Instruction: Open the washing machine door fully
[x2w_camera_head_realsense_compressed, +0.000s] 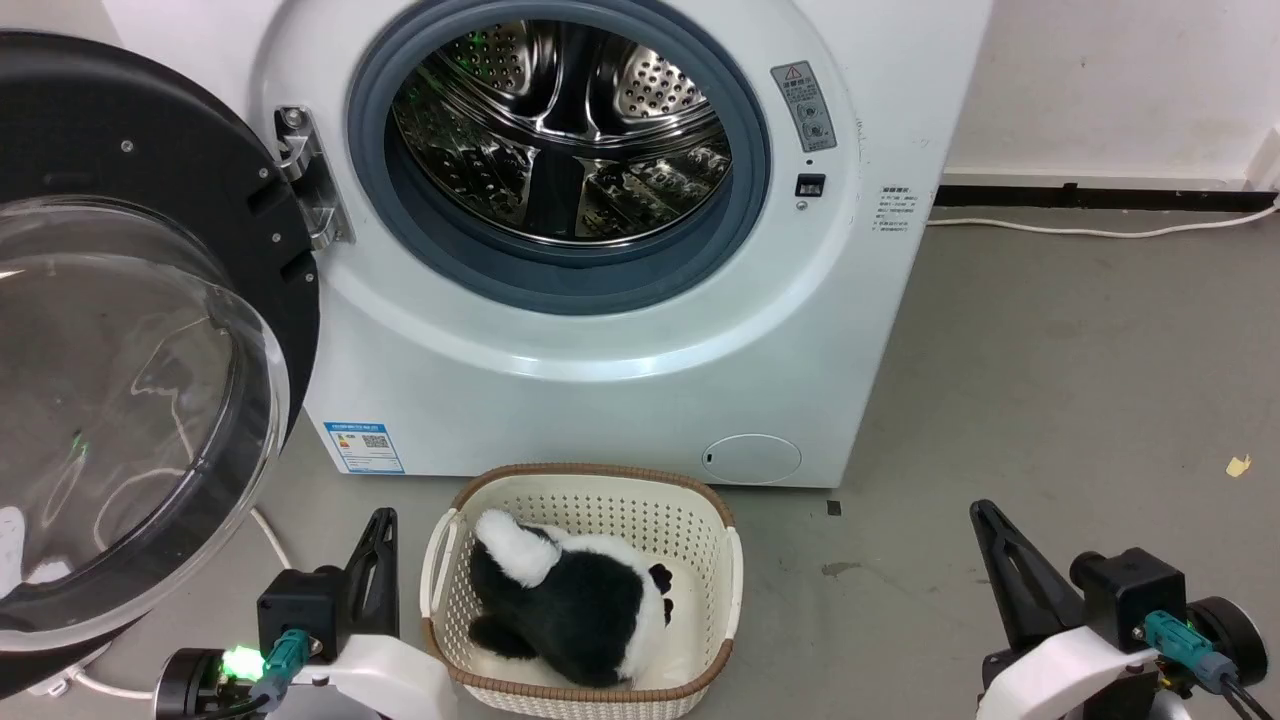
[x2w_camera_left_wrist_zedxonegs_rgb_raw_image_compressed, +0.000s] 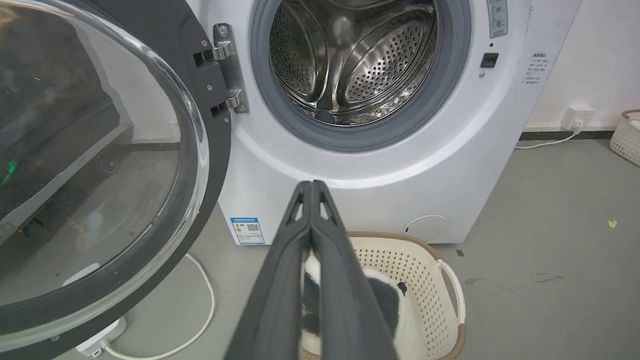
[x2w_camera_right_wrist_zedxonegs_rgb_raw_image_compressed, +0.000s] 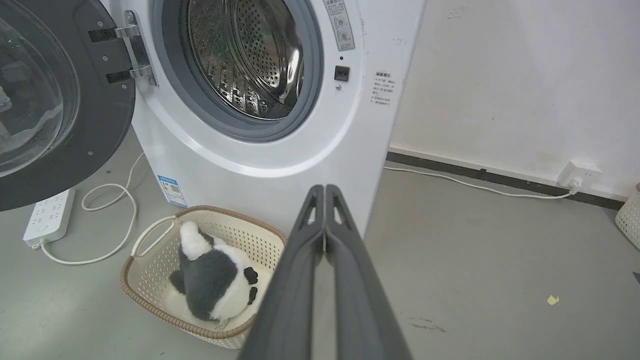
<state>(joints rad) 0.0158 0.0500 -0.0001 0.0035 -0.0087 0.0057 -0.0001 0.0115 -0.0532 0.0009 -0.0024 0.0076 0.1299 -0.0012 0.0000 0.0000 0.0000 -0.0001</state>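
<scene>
Washing machine door (x2w_camera_head_realsense_compressed: 140, 350) fills the left side of the head view. It is swung out wide on its hinge (x2w_camera_head_realsense_compressed: 310, 180), inner face and bulging clear glass bowl turned toward the room. The door is a round disc, so no long axis to call. It stands upright, with its hinged edge at the left rim of the opening. Washing machine (x2w_camera_head_realsense_compressed: 600, 390) sits top centre of frame, steel drum (x2w_camera_head_realsense_compressed: 560, 130) fully exposed, nothing seen inside it.

Left tool (x2w_camera_head_realsense_compressed: 383, 520) at lower left, fingers pressed together, clenched on nothing, touching nothing. In its own wrist view the left tool (x2w_camera_left_wrist_zedxonegs_rgb_raw_image_compressed: 311, 186) points at the machine's lower front. Right tool (x2w_camera_head_realsense_compressed: 985, 515) at lower right is likewise clenched and empty, well apart from the door. In its wrist view the right tool (x2w_camera_right_wrist_zedxonegs_rgb_raw_image_compressed: 324, 190) points at the machine's right corner.

Cream basket (x2w_camera_head_realsense_compressed: 720, 540) on the floor (x2w_camera_head_realsense_compressed: 1050, 400), bottom centre, just in front of the machine. It holds one black-and-white plush toy (x2w_camera_head_realsense_compressed: 580, 600). White power strip (x2w_camera_right_wrist_zedxonegs_rgb_raw_image_compressed: 50, 215) lies on the floor under the door.
</scene>
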